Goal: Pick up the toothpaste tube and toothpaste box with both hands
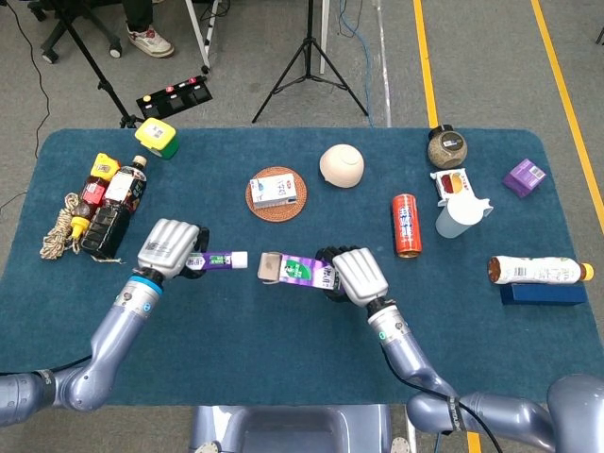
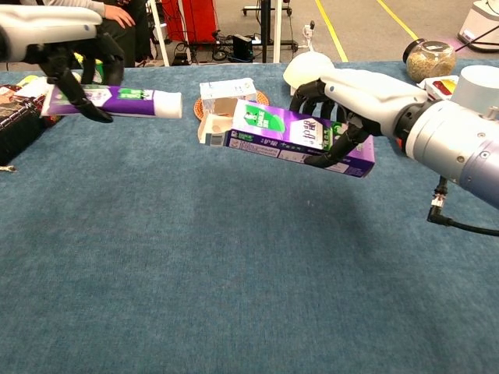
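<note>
Both arms are holding their loads up off the blue table (image 1: 283,368) and out in front of the robot. The left hand (image 1: 170,249) is wrapping its fingers around the rear of the toothpaste tube (image 1: 219,260), which is lying roughly level in the air with its white cap (image 1: 241,259) pointing toward the robot's right. In the chest view the same left hand (image 2: 58,31) is reaching down over the tube (image 2: 117,101), fingers curled around its purple body. The right hand (image 1: 356,275) is gripping the toothpaste box (image 1: 297,271) near its far end, fingers closed over the top and the thumb underneath; from the chest camera the right hand (image 2: 351,101) is carrying the box (image 2: 292,139) tilted slightly, its open flap end (image 2: 212,128) raised and facing the tube.

What matters next is how the two are lying: their long axes are running almost along one line, the tube's cap sitting just beside the box's open mouth but apart from it, a small gap showing between them in the head view. Neither hand is nearer the other's item; each is holding its own by the outer end. To my eye the pick-up itself is done, both things being clear of the cloth.
</note>
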Action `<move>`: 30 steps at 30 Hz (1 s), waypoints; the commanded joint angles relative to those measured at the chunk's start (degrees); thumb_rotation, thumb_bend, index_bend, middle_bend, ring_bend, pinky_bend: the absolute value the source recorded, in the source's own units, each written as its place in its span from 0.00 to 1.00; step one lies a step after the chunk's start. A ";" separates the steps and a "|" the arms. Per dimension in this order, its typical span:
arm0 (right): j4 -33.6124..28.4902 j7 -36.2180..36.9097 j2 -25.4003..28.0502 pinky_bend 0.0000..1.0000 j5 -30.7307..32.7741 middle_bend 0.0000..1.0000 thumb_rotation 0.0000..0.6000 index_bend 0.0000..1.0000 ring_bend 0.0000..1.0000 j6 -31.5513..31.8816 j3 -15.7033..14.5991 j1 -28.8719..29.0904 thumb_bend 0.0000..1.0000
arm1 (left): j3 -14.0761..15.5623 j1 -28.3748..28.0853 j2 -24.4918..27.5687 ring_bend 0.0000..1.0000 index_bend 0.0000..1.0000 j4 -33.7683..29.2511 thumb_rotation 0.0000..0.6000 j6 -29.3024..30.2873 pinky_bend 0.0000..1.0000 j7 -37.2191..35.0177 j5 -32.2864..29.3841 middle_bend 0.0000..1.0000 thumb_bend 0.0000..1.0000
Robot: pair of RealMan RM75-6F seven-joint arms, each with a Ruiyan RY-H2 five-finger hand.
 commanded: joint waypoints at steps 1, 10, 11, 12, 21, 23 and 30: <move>0.10 -0.08 -0.10 0.59 0.15 0.48 1.00 0.45 0.50 0.00 0.07 -0.07 0.50 | -0.35 -1.90 -1.04 0.53 0.65 -1.14 1.00 0.39 0.72 1.95 -2.26 0.53 0.39; -0.32 0.28 -0.36 0.60 -0.56 0.48 1.00 0.45 0.50 -0.01 -0.06 -0.28 0.50 | -0.21 -5.93 -4.20 0.53 0.65 -2.54 1.00 4.23 0.72 7.76 -7.03 0.53 0.39; -0.39 0.37 -0.37 0.60 -0.66 0.48 1.00 0.45 0.50 -0.01 -0.09 -0.31 0.50 | -0.19 -6.32 -4.59 0.53 0.65 -2.55 1.00 4.59 0.72 8.31 -7.57 0.53 0.39; -0.56 0.53 -0.35 0.60 -0.82 0.48 1.00 0.45 0.50 -0.03 -0.12 -0.36 0.50 | -0.12 -6.88 -5.18 0.53 0.65 -2.49 1.00 5.19 0.72 9.13 -8.36 0.53 0.39; -0.89 0.50 -0.96 0.60 -1.66 0.48 1.00 0.45 0.50 0.17 -0.19 -0.54 0.50 | -0.54 -10.22 -8.93 0.53 0.65 -1.58 1.00 7.49 0.72 11.49 -13.16 0.53 0.39; -0.72 0.39 -1.26 0.60 -1.60 0.48 1.00 0.45 0.50 0.19 -0.06 -0.52 0.50 | -0.63 -10.64 -9.22 0.53 0.65 -1.81 1.00 7.81 0.72 11.53 -13.66 0.53 0.39; 0.53 0.46 -2.18 0.60 -2.03 0.48 1.00 0.45 0.50 0.34 0.09 -0.60 0.50 | -0.39 -11.59 -9.37 0.53 0.65 -2.83 1.00 9.29 0.72 11.53 -14.18 0.53 0.39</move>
